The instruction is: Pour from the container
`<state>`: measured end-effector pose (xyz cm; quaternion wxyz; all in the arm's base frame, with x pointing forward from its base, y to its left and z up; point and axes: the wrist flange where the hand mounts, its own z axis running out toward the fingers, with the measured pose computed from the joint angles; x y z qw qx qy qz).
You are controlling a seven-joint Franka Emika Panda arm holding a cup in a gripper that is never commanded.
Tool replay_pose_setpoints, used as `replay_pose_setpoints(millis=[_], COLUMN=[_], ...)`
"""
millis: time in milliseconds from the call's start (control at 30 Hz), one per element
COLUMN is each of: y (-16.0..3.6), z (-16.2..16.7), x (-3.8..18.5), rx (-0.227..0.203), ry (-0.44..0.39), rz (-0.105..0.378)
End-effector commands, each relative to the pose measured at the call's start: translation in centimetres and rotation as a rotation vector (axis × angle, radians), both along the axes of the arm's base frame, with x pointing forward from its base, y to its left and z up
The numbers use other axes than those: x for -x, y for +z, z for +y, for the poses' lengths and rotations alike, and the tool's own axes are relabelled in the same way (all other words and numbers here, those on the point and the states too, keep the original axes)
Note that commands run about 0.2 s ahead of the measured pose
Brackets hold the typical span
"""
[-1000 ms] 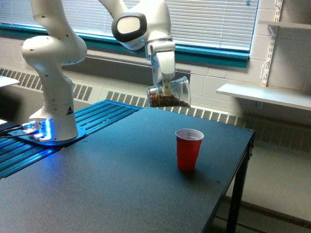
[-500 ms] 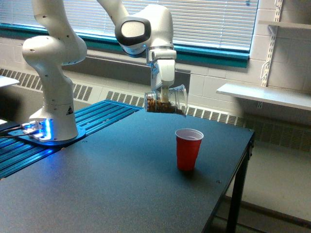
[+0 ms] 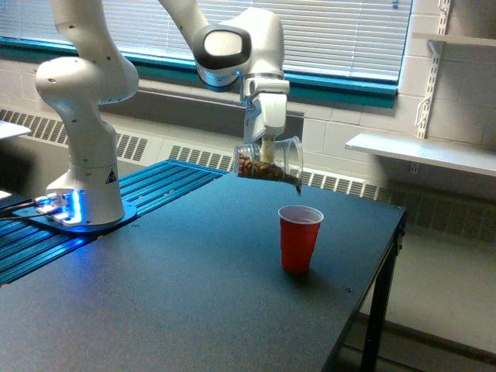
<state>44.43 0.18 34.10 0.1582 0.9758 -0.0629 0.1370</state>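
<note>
A white robot arm stands on a round base at the back of a dark table, toward the exterior view's left. A blue light glows at the bottom of the base.

The arm reaches up and over toward the red cup. At its tip, the end effector points sideways. It is closed on the container and holds it up in the air. The fingers press on the container near its middle.

The container is a clear cup. It is tipped far over on its side. Its open mouth faces the exterior view's right and a little downward. Small brown bits lie inside it, along the low side. Some of them sit right at the lip of the mouth.

The container is above the red cup and a bit toward the exterior view's left of it. The two are not touching. The container's mouth is almost over the red cup's rim.

The red cup stands upright on the table. It is white inside. I cannot tell if anything is in it.

Behind the red cup there is a wall with window blinds. A white shelf sticks out from the wall, toward the exterior view's right of the red cup.
</note>
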Motion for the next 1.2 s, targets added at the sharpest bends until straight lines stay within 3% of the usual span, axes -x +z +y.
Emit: replay_pose_setpoints(millis=[33, 567, 1200], y=[0.28, 0.11, -0.01], z=[0.78, 1.19, 1.49], x=[-0.4, -0.43, -0.28], rx=[0.025, 0.093, 0.144], ry=[0.006, 0.036, 0.069], rz=[0.002, 0.044, 0.091])
